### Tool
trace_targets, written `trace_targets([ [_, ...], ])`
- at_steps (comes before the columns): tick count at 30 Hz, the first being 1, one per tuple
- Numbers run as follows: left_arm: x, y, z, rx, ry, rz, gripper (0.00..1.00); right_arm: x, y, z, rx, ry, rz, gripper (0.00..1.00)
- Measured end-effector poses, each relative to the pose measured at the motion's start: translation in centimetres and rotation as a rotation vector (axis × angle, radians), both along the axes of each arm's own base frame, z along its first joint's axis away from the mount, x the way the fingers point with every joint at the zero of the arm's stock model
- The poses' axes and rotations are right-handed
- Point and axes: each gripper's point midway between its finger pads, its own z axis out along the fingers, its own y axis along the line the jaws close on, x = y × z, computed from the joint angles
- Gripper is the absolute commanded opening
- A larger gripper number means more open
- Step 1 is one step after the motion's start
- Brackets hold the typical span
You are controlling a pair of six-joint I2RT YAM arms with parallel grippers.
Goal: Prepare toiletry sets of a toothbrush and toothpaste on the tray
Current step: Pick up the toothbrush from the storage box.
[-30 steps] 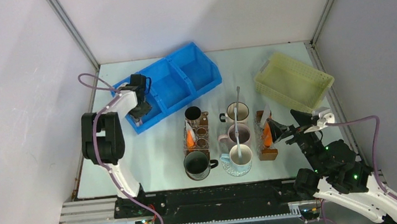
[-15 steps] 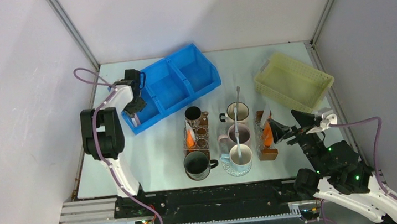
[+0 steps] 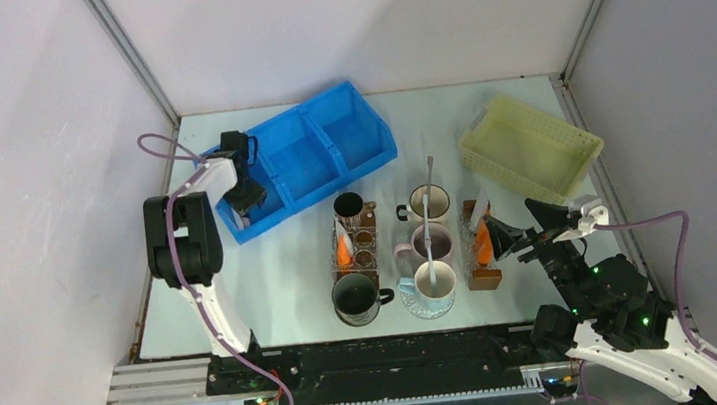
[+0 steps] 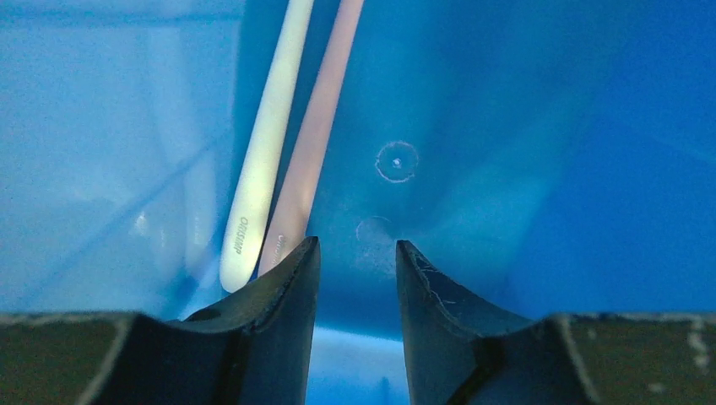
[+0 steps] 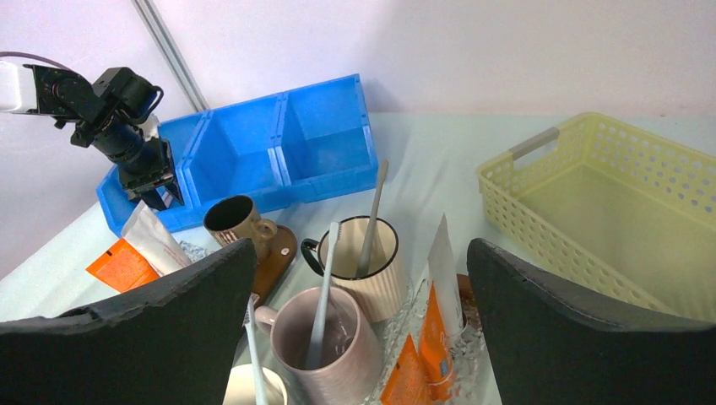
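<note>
A pale, faintly greenish counter (image 3: 281, 271) fills the floor of a small booth closed in on three sides. The back wall (image 3: 356, 22) is plain white, with a soft grey shadow falling slantwise across its right half. The left wall (image 3: 22, 198) and the right wall (image 3: 693, 77) are plain too, a slightly greyer tone, and lean outward in the overhead view. A thin metal strip (image 3: 130, 58) runs up the left rear corner and another (image 3: 597, 4) up the right one. Along the near edge of the counter lies a black rail (image 3: 400, 351), and below it a ribbed silver rail (image 3: 395, 393). The light is even and diffuse, with only faint shadows on the counter.
</note>
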Motion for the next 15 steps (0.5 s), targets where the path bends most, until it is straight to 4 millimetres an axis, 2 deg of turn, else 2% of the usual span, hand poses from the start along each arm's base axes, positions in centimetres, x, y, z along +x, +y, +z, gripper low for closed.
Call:
trace_targets([
  [5, -0.2, -0.3, -0.3, -0.013, 0.008, -0.029, 0.47, -0.1, 0.1, 0.0, 0.0, 0.0, 0.005, 0.98],
  [10, -0.5, 0.7, -0.1, 0.049, 0.03, -0.063, 0.51, -0.1, 0.1, 0.1, 0.003, -0.002, 0.008, 0.98],
  [15, 0.4, 2.3, 1.7, 0.152, 0.033, -0.146, 0.55, -0.2, 0.1, 0.1, 0.005, -0.003, 0.012, 0.98],
])
